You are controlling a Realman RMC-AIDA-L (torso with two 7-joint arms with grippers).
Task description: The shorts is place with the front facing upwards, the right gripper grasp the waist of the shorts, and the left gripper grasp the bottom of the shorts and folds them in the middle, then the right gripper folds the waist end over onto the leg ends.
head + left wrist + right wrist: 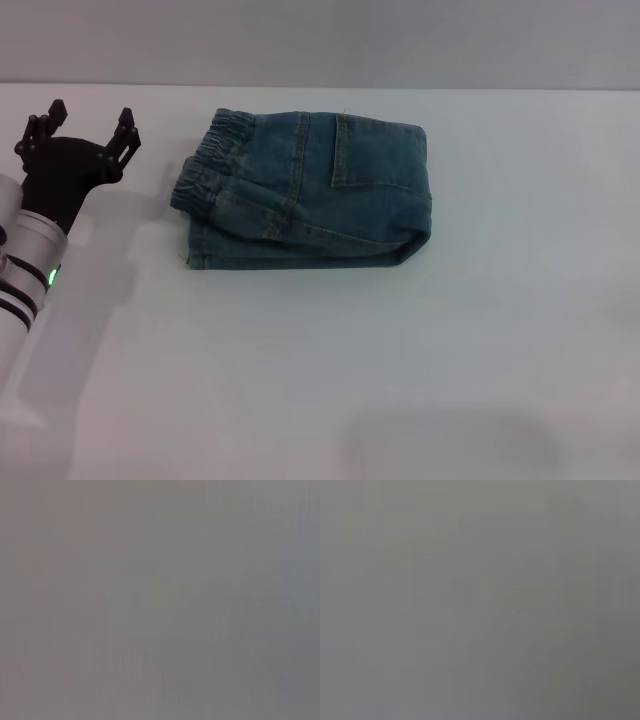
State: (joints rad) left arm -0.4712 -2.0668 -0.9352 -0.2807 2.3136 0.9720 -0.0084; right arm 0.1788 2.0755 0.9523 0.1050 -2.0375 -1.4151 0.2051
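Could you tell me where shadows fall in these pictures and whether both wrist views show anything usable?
Head view: even light, no glare; the left gripper casts a soft shadow on the table toward the near edge, and a faint dark patch lies near the bottom edge. Left wrist view: featureless grey. Right wrist view: the same, nothing discernible.

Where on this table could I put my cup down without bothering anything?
The whole near strip of the table, in front of the folded shorts, is bare, and so is the wide stretch to the shorts' right. The tight spot is the gap between the shorts' waistband and the left tool, which hovers open beside it. The right tool is out of sight.
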